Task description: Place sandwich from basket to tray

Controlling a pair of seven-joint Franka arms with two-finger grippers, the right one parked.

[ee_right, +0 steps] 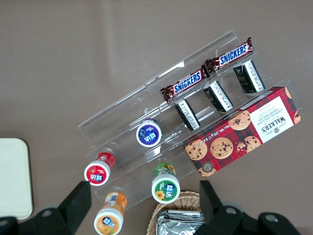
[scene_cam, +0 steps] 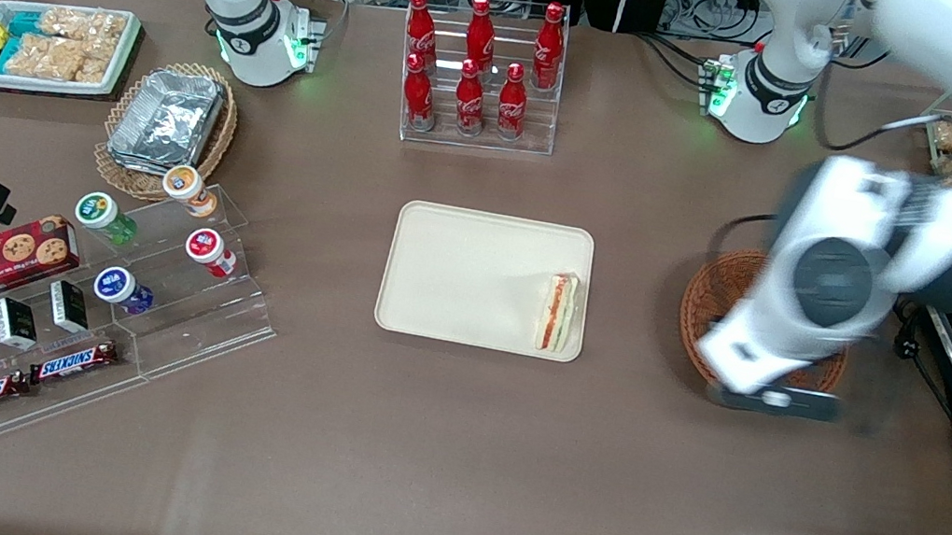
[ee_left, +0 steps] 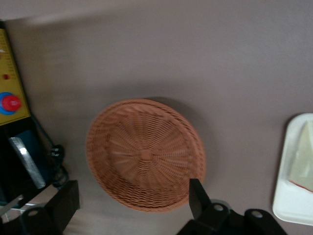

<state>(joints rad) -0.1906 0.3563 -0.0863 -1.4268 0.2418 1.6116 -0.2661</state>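
Brown table — sandwich (scene_cam: 559, 312) on tray (scene_cam: 456, 274) | tool (ee_left: 132, 205) spread above basket (ee_left: 145, 154), apart

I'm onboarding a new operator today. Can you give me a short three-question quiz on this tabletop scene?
1. True or false: the sandwich lies on the tray.
2. What is in the basket? A) a sandwich B) foil containers C) nothing
3. Where is the claw, and is it open or shut?

Key:
1. True; it sits at the tray's edge nearest the basket.
2. C; the wrist view shows bare wicker.
3. Above the basket, open and holding nothing.
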